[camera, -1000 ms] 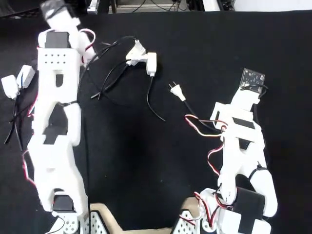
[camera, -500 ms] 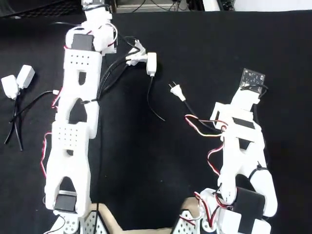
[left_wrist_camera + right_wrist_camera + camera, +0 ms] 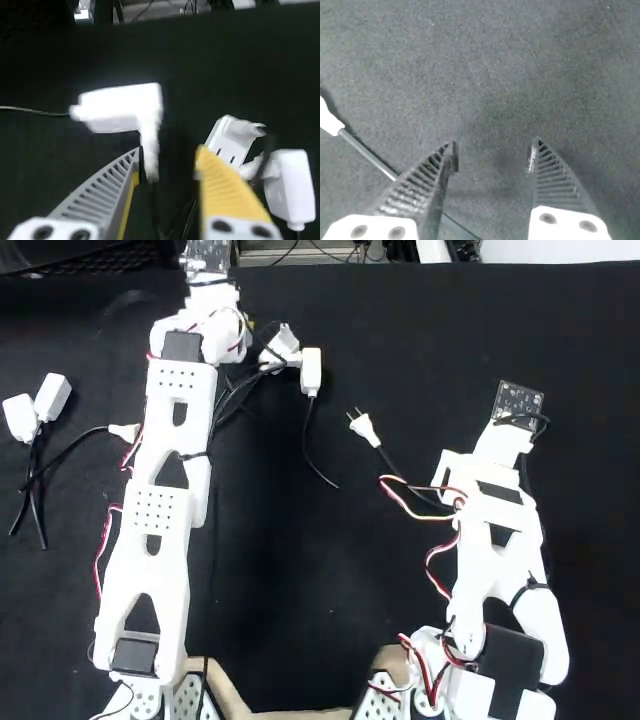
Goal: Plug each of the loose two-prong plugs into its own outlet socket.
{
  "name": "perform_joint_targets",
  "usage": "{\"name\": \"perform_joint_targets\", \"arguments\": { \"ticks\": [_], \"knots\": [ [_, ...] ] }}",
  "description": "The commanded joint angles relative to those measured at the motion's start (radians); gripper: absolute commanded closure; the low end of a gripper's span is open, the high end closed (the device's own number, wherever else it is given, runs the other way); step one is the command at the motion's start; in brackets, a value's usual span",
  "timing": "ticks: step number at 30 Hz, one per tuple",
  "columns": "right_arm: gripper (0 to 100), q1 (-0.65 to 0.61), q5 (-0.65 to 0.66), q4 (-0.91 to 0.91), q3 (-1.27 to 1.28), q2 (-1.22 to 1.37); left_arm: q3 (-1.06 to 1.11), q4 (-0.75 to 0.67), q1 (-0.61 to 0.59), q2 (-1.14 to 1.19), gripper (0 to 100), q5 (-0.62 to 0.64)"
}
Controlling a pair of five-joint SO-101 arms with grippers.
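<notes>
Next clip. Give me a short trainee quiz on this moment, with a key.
1. True or false: the right tool is open and holds nothing.
2. In the high view, how many white blocks lie at the far left of the cloth?
3. The plug lies: A) free on the cloth, B) in the right tool, C) on top of the white blocks.
Key: 1 true; 2 two; 3 A.

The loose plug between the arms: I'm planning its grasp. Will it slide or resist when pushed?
The loose plug looks small, so it is probably light and easily slid. Its thin black cord lies in curves, so it is likely floppy, dragging little.
</notes>
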Motion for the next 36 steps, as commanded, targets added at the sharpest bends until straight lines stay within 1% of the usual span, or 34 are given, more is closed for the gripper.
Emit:
{"name": "perform_joint_targets", "arguments": {
  "ticks": [1, 3, 6, 9, 12, 16, 20, 26, 28, 32, 34, 36],
  "knots": [
    [76.5, 0.015, -0.006, -0.015, -0.036, -0.01, -0.077, 0.009, 0.008, -0.021, 77, 0.002],
    [76.5, 0.005, -0.005, -0.015, -0.036, -0.01, -0.14, 0.008, 0.008, -0.021, 76, -0.002],
    [76.5, -0.009, -0.005, -0.015, -0.036, -0.01, -0.137, -0.008, 0.012, -0.064, 77, 0.002],
    [76.5, -0.008, -0.005, -0.015, -0.036, -0.01, -0.134, 0.046, 0.004, -0.164, 77, 0.003],
    [76.5, -0.008, -0.005, -0.015, -0.036, -0.01, -0.134, 0.078, -0.033, -0.258, 77, 0.005],
    [76.5, -0.009, -0.005, -0.015, -0.036, -0.01, -0.131, 0.147, -0.14, -0.405, 77, 0.005],
    [76.5, -0.011, -0.005, -0.015, -0.036, -0.008, -0.128, 0.311, -0.3, -0.502, 77, 0.006],
    [76.5, -0.011, -0.005, -0.015, -0.036, -0.008, -0.125, 0.542, -0.539, -0.505, 77, -0.003],
    [76.5, -0.011, -0.005, -0.015, -0.036, -0.008, -0.088, 0.559, -0.599, -0.488, 77, -0.015],
    [76.5, -0.011, -0.005, -0.015, -0.036, -0.008, -0.015, 0.557, -0.684, -0.446, 77, -0.115],
    [76.5, -0.011, -0.005, -0.015, -0.036, -0.008, 0.024, 0.545, -0.704, -0.411, 77, -0.144],
    [76.5, -0.011, -0.005, -0.015, -0.035, -0.008, 0.05, 0.5, -0.71, -0.365, 77, -0.158]
  ]
}}
